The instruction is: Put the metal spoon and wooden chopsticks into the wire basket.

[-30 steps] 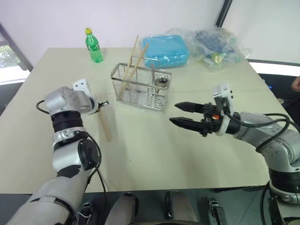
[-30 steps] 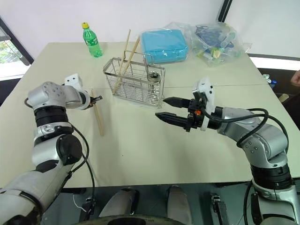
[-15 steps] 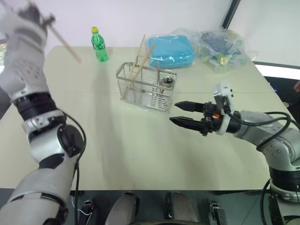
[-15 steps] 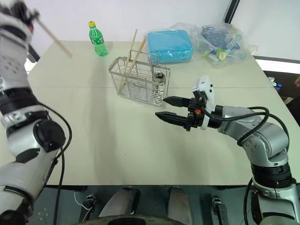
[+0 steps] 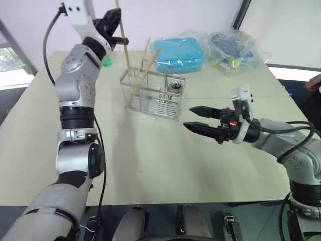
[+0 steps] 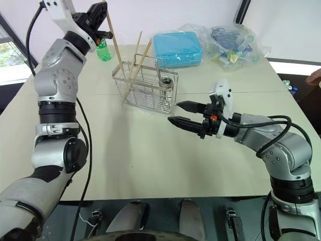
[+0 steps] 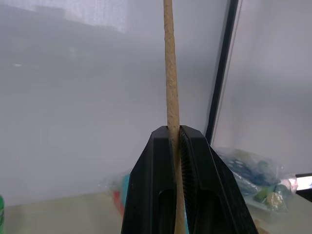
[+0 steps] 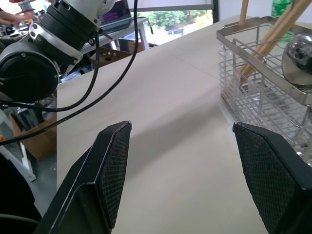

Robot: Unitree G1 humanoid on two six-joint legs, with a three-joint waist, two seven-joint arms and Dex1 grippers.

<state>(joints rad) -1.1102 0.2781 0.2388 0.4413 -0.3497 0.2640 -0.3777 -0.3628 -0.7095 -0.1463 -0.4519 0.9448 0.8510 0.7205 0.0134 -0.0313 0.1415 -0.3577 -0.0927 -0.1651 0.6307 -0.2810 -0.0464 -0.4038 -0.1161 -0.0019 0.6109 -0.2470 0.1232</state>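
A pale beige table (image 5: 150, 165) stands before a white wall, with daylight coming in from a window at the far left. On the far half of the table sits the rectangular silver wire basket (image 5: 150, 95), and two light tan wooden chopsticks (image 5: 143, 70) already lean in its left compartment. The shiny metal spoon (image 5: 173, 86) stands in the right compartment, bowl up. Behind the basket lie a blue box wrapped in clear plastic (image 5: 178, 52) and a clear bag of small items (image 5: 235, 50). A green plastic bottle (image 6: 102, 50) stands at the far left, half hidden by the raised arm.

The left gripper (image 5: 114, 27) is lifted high above the table, clenched on one more wooden chopstick (image 5: 123, 40), which hangs nearly upright with its lower end close over the basket's far left corner. The left wrist view shows the stick pinched between the two black fingers (image 7: 156, 185). The right gripper (image 5: 203, 120) hovers low to the right of the basket, jaws spread, holding nothing.

The risk lies in the drop, I think. The stick is long and gripped high, so a small tilt of the wrist swings its tip wide. It could catch the basket's rim, land outside on the table, or knock the leaning pair. Letting go too early would send it bouncing off the wire.
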